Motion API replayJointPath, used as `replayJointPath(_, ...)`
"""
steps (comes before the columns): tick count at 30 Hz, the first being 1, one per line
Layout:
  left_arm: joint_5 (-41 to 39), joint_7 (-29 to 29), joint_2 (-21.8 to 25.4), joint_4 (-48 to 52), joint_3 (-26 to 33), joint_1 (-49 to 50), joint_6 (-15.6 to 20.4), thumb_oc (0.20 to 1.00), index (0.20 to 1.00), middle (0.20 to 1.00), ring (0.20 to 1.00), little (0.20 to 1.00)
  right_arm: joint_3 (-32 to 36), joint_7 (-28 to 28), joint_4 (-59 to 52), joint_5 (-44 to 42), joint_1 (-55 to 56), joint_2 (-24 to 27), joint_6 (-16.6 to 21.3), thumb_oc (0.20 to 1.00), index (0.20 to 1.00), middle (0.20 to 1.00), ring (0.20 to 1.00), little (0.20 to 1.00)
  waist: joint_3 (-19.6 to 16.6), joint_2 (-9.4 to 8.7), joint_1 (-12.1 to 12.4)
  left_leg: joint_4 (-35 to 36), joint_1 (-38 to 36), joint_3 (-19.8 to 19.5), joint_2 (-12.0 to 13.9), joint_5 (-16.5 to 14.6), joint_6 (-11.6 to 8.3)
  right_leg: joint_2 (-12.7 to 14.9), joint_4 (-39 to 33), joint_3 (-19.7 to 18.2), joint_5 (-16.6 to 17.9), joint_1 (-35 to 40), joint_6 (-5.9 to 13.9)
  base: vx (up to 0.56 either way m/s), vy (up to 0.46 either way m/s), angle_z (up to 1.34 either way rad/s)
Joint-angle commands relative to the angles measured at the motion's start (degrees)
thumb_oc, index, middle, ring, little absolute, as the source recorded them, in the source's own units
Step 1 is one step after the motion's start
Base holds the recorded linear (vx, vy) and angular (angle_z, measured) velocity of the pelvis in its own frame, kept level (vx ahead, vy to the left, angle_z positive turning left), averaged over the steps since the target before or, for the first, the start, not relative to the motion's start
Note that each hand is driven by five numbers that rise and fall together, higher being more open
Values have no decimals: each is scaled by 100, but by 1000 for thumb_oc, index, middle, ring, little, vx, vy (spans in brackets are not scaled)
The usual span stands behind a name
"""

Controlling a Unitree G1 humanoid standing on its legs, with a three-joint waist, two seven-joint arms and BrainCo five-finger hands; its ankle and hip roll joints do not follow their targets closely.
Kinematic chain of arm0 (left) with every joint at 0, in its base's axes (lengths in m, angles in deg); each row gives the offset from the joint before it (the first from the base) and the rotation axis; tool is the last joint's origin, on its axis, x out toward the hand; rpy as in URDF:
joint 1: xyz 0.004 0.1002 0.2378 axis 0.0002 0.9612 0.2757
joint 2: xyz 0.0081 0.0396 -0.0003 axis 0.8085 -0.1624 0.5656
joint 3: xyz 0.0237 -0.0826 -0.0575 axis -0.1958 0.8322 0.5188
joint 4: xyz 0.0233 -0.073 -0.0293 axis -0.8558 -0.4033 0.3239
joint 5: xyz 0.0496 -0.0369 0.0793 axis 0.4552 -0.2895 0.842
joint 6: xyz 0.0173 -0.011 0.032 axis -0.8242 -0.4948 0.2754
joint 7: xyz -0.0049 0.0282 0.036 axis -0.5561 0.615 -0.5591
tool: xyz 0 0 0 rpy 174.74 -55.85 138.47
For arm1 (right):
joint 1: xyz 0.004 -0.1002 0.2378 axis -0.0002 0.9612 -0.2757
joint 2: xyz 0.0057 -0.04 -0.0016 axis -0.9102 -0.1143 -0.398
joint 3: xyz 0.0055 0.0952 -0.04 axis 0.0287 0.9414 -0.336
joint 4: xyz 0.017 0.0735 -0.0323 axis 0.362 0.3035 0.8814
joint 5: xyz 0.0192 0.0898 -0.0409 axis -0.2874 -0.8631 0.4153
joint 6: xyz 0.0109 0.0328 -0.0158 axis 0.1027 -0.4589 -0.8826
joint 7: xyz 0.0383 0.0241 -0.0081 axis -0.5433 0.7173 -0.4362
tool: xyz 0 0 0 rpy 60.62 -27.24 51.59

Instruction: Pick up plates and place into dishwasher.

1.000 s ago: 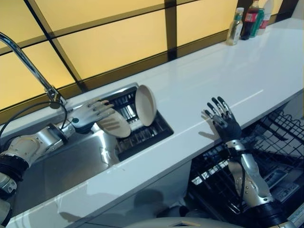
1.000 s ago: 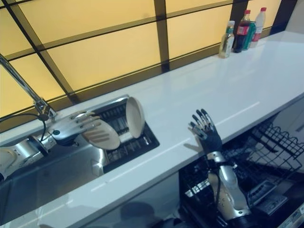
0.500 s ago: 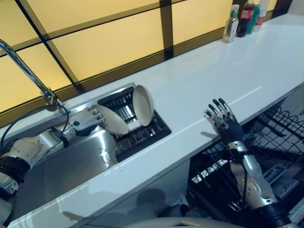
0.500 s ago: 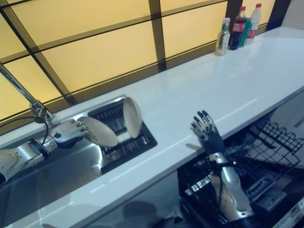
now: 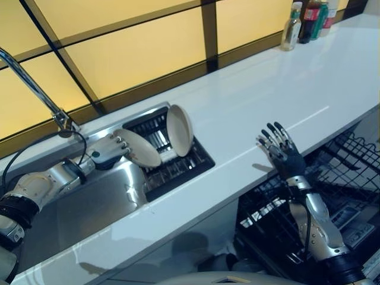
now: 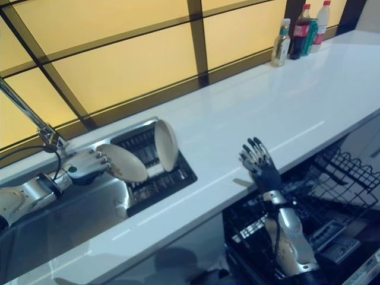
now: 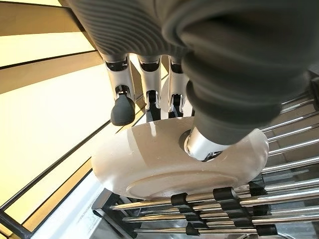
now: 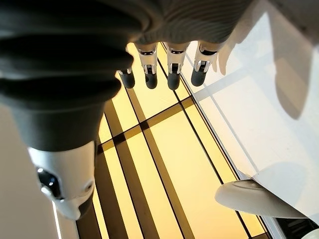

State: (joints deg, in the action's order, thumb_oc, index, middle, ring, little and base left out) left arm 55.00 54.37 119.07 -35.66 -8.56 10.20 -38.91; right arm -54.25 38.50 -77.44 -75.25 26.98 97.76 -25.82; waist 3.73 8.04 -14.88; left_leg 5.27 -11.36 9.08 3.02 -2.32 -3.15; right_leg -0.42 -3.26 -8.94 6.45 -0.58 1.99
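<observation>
A cream plate [image 5: 140,148] is tilted at the left end of the black dish rack [image 5: 178,170] in the sink. My left hand [image 5: 107,152] is shut on it: in the left wrist view the thumb [image 7: 202,144] presses the plate [image 7: 164,167] from one side and the fingers [image 7: 122,107] lie behind its rim. A second cream plate [image 5: 180,129] stands upright in the rack just to the right. My right hand [image 5: 284,154] is held up, open and holding nothing, at the counter's front edge above the dishwasher rack [image 5: 350,172]. Its fingers [image 8: 172,74] are straight.
A curved steel faucet [image 5: 35,83] rises behind my left arm over the steel sink basin [image 5: 89,202]. The white counter [image 5: 267,95] runs to the right, with several bottles [image 5: 309,21] at its far end. The open dishwasher's black wire racks lie below the counter's front.
A second ago my left fingers lay spread over the plate's face; the hand has since curled shut and gripped its rim, tipping the plate more edge-on. The right hand has stayed still.
</observation>
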Motion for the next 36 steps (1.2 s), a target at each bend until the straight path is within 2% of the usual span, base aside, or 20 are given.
replayJointPath(1, -230, 324, 49, -67, 267, -368, -226, 200, 200, 200, 200, 200, 127, -143, -480, -15, -60, -1, 143, 1000, 1000, 1000, 1000, 1000, -111, -269, -72, -87, 566, 238, -162, 174, 344, 189, 500, 148, -503, -76, 583, 0, 0, 0)
replayJointPath(14, -342, 649, 412, 376, 819, -149, 63, 200, 200, 200, 200, 200, -93, 1, -451, -139, -122, 36, 298, 1000, 1000, 1000, 1000, 1000, -234, -349, 167, -75, 564, 111, -156, 187, 324, 184, 426, 254, -501, 23, 541, 0, 0, 0)
replayJointPath(19, -643, 836, 616, 525, 1000, -172, 159, 200, 200, 200, 200, 200, -210, 95, -395, -92, -146, 9, 338, 1000, 1000, 1000, 1000, 1000, -288, -374, 287, -71, 574, 44, -165, 199, 306, 196, 356, 335, -476, 74, 537, -6, 0, 1)
replayJointPath(28, -1130, 892, 808, 1274, 1864, 294, 424, 200, 200, 200, 200, 200, -183, 96, -331, -248, -154, 51, 438, 1000, 1000, 1000, 1000, 1000, -321, -468, 506, -87, 611, -101, -176, 217, 295, 215, 324, 497, -486, 127, 492, -19, -1, 6)
replayJointPath(36, -1611, 966, 808, 1452, 2420, 658, 556, 200, 200, 200, 200, 200, -237, 163, -380, -209, -178, 20, 441, 1000, 1000, 1000, 1000, 1000, -378, -489, 611, -62, 646, -202, -190, 233, 281, 234, 294, 591, -491, 139, 482, -25, 6, 5)
